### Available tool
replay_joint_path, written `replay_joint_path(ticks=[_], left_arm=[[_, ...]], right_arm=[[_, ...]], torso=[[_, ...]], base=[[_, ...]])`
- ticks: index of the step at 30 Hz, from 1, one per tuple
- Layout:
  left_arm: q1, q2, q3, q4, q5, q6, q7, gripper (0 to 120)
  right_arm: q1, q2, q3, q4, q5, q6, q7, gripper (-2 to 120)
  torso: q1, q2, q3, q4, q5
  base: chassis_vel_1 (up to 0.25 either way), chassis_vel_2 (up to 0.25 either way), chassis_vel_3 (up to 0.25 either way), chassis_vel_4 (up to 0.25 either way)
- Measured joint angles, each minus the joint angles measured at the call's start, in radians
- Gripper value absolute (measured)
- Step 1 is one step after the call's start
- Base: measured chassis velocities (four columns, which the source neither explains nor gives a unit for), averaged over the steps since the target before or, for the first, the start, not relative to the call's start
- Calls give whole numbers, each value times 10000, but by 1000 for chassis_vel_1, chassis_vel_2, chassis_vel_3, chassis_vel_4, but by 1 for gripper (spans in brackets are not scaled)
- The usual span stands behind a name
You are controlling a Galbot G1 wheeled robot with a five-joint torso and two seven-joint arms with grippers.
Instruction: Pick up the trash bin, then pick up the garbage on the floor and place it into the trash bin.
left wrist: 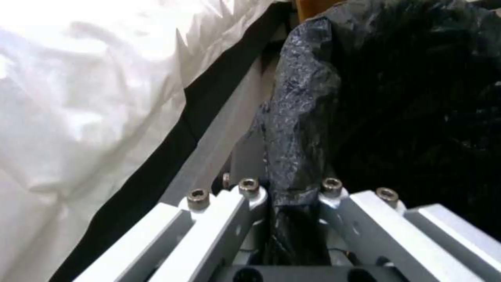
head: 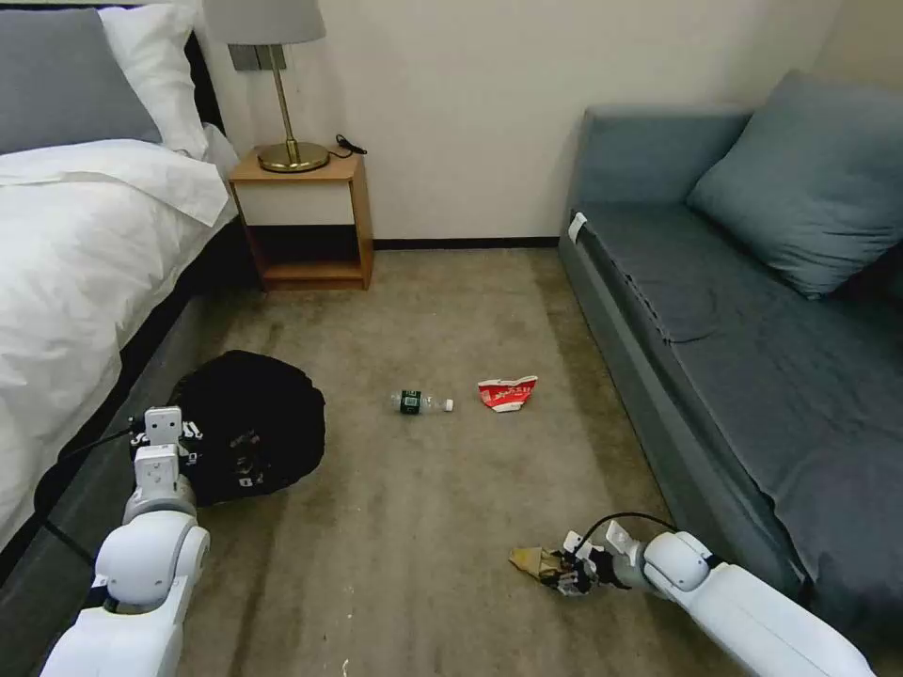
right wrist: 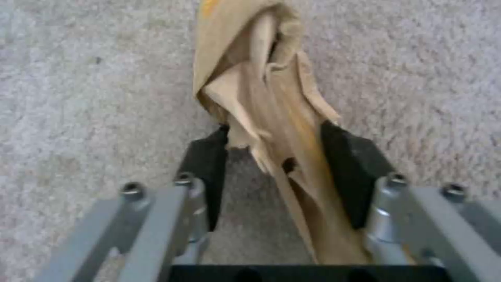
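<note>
The trash bin (head: 254, 414), draped in a crinkled black bag (left wrist: 303, 117), is held up off the carpet beside the bed. My left gripper (head: 212, 461) (left wrist: 292, 192) is shut on its bagged rim. Low at the front right, my right gripper (head: 567, 572) (right wrist: 274, 149) is closing on the crumpled tan paper (head: 534, 561) (right wrist: 261, 78), which touches both black pads and rests on or just above the carpet. A clear bottle with a green label (head: 420, 402) lies mid-floor, and a crumpled red-white carton (head: 507, 393) lies just to its right.
A white-sheeted bed (head: 75, 263) runs along the left. A grey-blue sofa (head: 752, 357) lines the right. A wooden nightstand (head: 306, 221) with a brass lamp (head: 282, 113) stands at the back wall. Open carpet (head: 423, 527) lies between my two arms.
</note>
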Motion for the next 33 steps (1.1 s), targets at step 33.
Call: replay_joint_path(ticks=[33], left_arm=[[365,-62,413,202,326,-749,623,4]], right_arm=[[1902,690,1028,2870,1728,-185,-257,0]], torso=[[1,-2,3,2,2]], base=[[0,0,0,0]])
